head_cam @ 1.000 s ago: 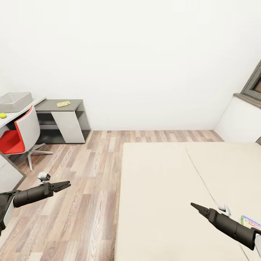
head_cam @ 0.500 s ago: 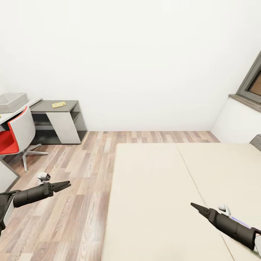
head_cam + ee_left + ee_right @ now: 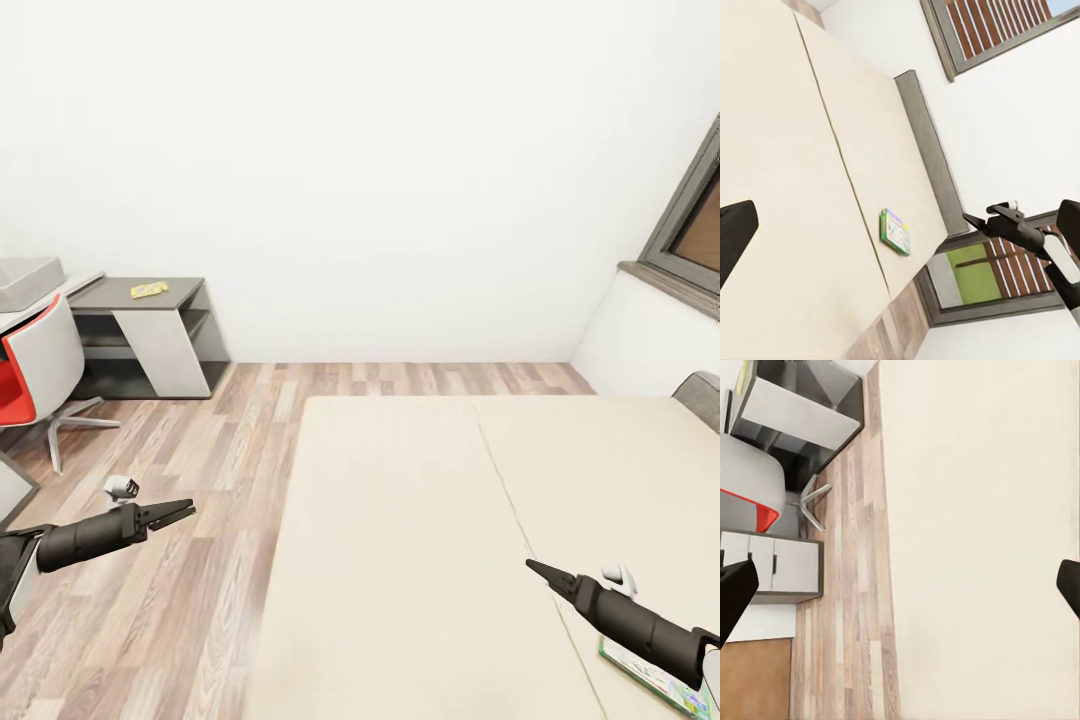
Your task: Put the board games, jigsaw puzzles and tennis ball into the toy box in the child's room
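Board game (image 3: pixel 655 676): flat pale green box, near right on the bed (image 3: pixel 420 520), beneath the right gripper (image 3: pixel 534 568). Likely light, stiff; grip a long edge. Left gripper (image 3: pixel 186 511): jaws wide open; right: wide open.

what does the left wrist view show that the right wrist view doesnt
The left wrist view alone has a pale green board game lying flat on the bed near its far edge, a slatted window, and the right pincer held over that side.

The right wrist view alone has the red and white chair and the white drawers of the table.

Both share the cream bed and the wood-plank floor.
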Tool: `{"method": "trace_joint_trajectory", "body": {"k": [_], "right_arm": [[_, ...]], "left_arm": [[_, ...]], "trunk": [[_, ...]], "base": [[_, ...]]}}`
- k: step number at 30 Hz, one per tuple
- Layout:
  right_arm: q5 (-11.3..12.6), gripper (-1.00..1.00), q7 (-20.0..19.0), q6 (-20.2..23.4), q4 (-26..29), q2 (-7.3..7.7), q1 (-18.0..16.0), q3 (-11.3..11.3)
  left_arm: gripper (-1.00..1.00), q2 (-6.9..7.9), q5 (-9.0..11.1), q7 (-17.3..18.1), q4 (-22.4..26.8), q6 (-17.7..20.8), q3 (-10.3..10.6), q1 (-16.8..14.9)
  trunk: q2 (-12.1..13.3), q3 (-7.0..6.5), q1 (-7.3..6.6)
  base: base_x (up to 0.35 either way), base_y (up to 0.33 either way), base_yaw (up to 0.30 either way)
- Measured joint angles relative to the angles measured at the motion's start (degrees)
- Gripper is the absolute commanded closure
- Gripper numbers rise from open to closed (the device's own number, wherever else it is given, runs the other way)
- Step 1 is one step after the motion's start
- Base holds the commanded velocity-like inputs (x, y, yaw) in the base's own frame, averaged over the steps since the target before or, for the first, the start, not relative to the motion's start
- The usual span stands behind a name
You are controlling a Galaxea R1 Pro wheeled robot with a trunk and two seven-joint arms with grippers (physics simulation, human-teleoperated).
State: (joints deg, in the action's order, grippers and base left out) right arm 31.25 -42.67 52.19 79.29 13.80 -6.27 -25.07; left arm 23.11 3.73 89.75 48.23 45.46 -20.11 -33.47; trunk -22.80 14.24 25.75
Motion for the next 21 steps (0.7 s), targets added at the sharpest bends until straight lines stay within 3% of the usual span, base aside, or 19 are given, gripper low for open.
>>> {"method": "trace_joint_trajectory", "body": {"k": [21], "right_arm": [[0.0, -1.0, 0.0, 0.01, 0.0, 0.0, 0.0, 0.0]], "left_arm": [[-1.0, 0.0, 0.0, 0.0, 0.0, -0.01, 0.0, 0.01]], "trunk": [[0.0, 0.0, 0.0]], "base": [[0.0, -0.242, 0.0]]}}
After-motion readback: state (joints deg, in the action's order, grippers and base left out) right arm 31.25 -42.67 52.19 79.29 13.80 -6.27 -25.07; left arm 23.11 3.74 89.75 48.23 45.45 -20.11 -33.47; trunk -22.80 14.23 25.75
